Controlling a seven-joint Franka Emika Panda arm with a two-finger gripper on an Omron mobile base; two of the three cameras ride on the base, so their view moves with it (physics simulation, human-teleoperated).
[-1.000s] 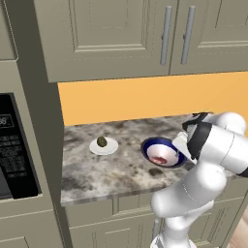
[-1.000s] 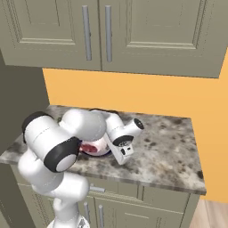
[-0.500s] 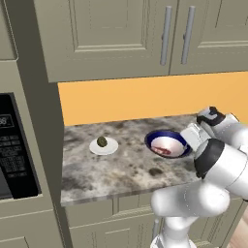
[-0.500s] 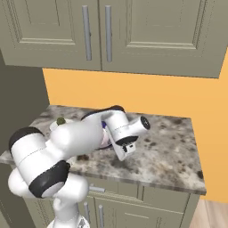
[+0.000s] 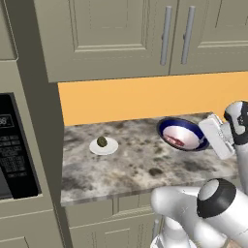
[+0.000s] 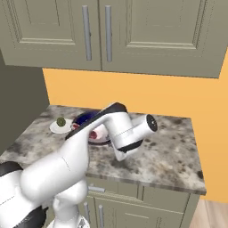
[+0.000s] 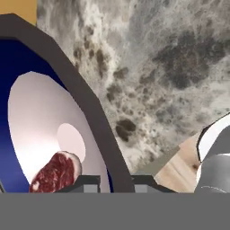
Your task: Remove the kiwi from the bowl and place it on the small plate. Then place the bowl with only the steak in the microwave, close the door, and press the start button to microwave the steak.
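The bowl [image 5: 181, 134] is lifted off the desk [image 5: 135, 164] and tilted, its white inside turned toward the left base camera, at the right end of the desk near the orange wall [image 5: 145, 97]. The steak [image 5: 176, 141] lies inside it, low against the blue rim. In the hand view the bowl [image 7: 54, 117] stands nearly on edge, its dark rim running down between the 2 fingertips, and the steak [image 7: 54, 173] sits at the bottom of the white inside.

The hand [image 5: 211, 137] grips the bowl's right rim, 1 finger on each side of it; in the hand view the tips [image 7: 85, 183] close narrowly on the rim. In the right base view the white arm [image 6: 111, 133] hides most of the bowl [image 6: 89, 120], and a bit of steak [image 6: 93, 134] shows under it.

The kiwi [image 5: 101, 141] sits on the plate [image 5: 103, 147], which lies flat on the desk well left of the bowl. In the right base view the kiwi [image 6: 61, 121] and plate [image 6: 60, 128] are at the far left of the desk, just beside the bowl's edge.

The microwave [image 5: 14, 145] is at the left edge of the left base view, black, with its keypad [image 5: 12, 152] facing out. Beige cabinets [image 5: 121, 34] with 2 grey bar handles [image 5: 166, 35] hang above the desk.
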